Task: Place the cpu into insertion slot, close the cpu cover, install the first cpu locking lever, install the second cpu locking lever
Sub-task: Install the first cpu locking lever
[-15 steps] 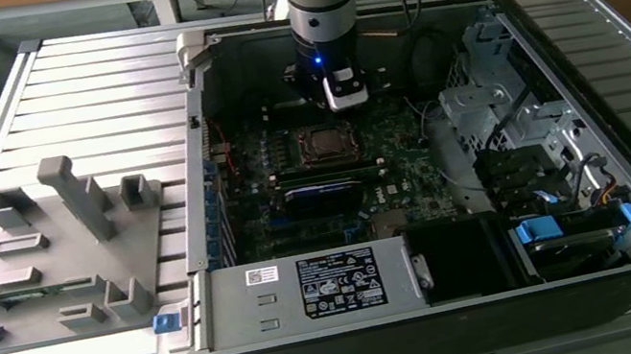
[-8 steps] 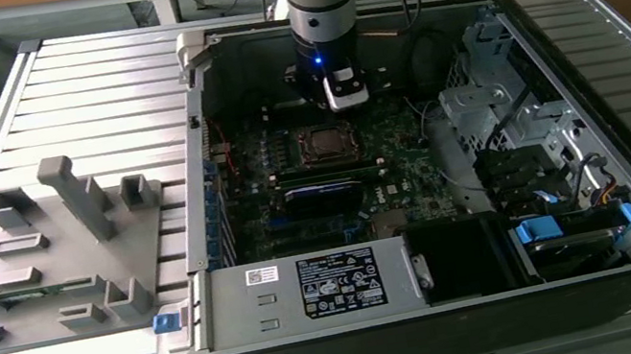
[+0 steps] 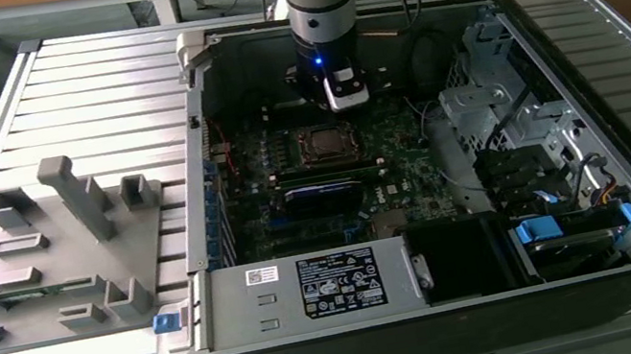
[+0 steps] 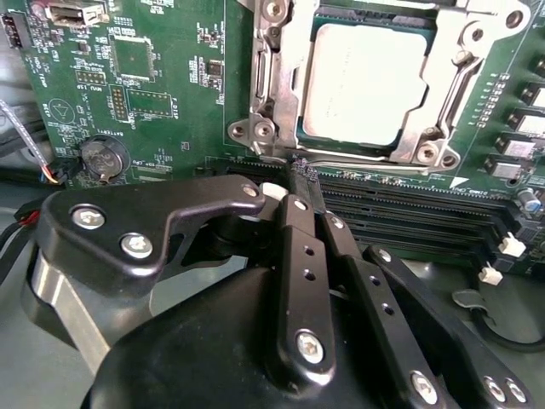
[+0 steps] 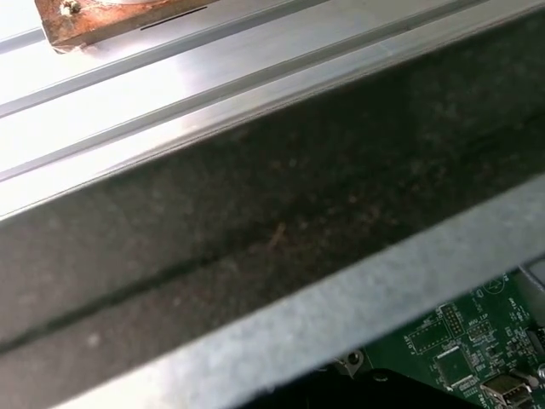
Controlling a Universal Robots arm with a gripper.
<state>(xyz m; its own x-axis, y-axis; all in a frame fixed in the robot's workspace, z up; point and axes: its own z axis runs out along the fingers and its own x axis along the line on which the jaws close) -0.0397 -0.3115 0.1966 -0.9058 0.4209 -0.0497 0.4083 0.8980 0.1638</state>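
Second wrist view: cpu (image 4: 364, 83) washed-out white, seemingly seated under cpu cover (image 4: 447, 81); hand (image 4: 300, 183) clenched, empty.

**Head count inside the open case**

One computer case (image 3: 467, 296) on the table, one green circuit board (image 4: 170, 85), one cpu (image 4: 364, 85) under one cpu cover (image 4: 443, 81). One coin battery (image 4: 104, 158). One robot arm (image 3: 318, 1). One grey fixture tray (image 3: 59, 271) beside the case. One white-labelled grey box (image 3: 309, 287).

Light: even, bright | glare: aluminium rails (image 5: 170, 77) (washed out) | foreground blurred
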